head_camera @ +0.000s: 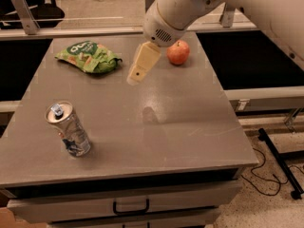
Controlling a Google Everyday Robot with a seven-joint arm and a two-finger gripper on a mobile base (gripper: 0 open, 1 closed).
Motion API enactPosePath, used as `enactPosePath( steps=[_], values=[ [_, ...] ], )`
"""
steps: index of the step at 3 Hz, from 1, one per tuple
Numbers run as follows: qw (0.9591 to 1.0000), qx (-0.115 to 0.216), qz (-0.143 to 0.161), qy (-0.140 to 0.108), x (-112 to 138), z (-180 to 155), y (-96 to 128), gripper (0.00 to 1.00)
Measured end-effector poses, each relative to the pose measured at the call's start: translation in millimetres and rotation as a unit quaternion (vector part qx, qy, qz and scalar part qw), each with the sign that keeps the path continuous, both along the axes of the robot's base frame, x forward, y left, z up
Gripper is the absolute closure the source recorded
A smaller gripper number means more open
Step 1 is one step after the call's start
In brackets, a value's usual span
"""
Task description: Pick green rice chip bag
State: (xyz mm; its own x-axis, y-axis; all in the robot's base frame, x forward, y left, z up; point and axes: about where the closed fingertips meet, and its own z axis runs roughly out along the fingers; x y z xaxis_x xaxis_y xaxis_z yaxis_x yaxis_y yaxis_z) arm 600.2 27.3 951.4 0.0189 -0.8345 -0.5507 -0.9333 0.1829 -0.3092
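Observation:
The green rice chip bag (pixel 88 56) lies flat on the far left part of the grey table (pixel 180 113); it is bright green with a dark logo patch and orange chip pictures. My gripper (pixel 137 71) hangs above the table's far middle, just right of the bag and apart from it. It holds nothing that I can see. The white arm reaches in from the upper right.
A red apple (pixel 178 52) stands at the far edge, right of the gripper. A drink can (pixel 68 129) stands near the front left. A drawer with a dark handle (pixel 130 206) sits under the tabletop. Cables and a stand foot (pixel 280 163) lie on the floor at the right.

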Motion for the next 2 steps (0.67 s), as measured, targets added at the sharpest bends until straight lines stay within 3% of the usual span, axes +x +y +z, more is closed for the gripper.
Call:
enactPosePath(
  steps=[1, 2],
  values=[
    [0.9999, 0.012, -0.004, 0.001, 5, -3, 5, 0.00],
    [0.9989, 0.044, -0.018, 0.000, 37, -15, 29, 0.00]
  ],
)
